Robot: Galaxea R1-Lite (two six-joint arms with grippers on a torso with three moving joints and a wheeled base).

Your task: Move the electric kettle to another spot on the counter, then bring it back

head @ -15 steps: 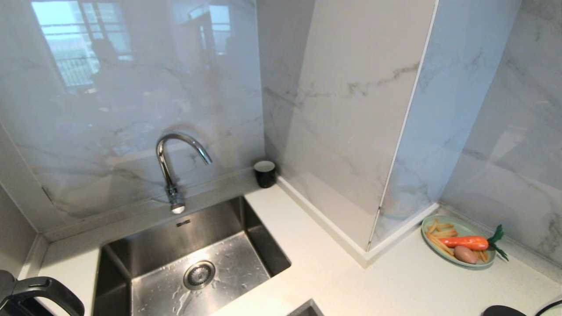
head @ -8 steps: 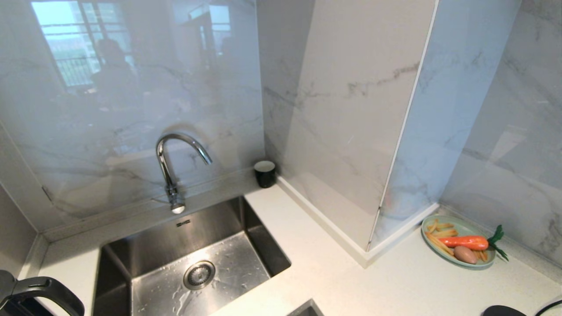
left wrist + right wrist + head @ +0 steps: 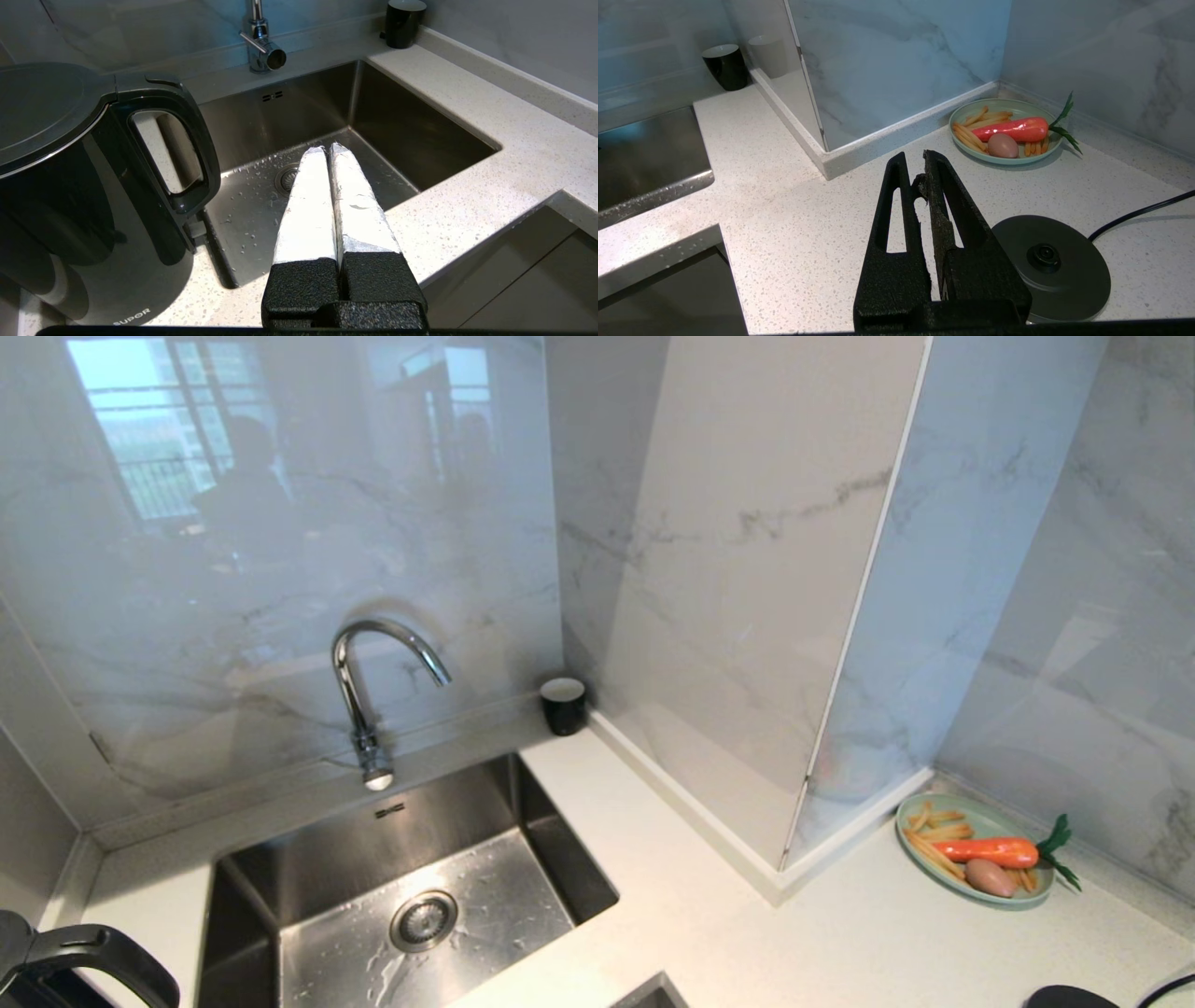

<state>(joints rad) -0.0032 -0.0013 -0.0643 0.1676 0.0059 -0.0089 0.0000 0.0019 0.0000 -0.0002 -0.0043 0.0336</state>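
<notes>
One electric kettle (image 3: 79, 186) stands on the counter (image 3: 672, 915) at the near left, just left of the single steel sink (image 3: 411, 887), handle toward the basin. One curved tap (image 3: 373, 691) rises behind the sink; one black cup (image 3: 563, 705) sits in the far corner. At the right lie one corded base disc (image 3: 1052, 266) and one green plate (image 3: 1004, 130) carrying a carrot, an egg and fries. Left gripper (image 3: 327, 149) hangs clenched and empty over the sink's near edge. Right gripper (image 3: 915, 161) is pressed together, empty, beside the disc.
</notes>
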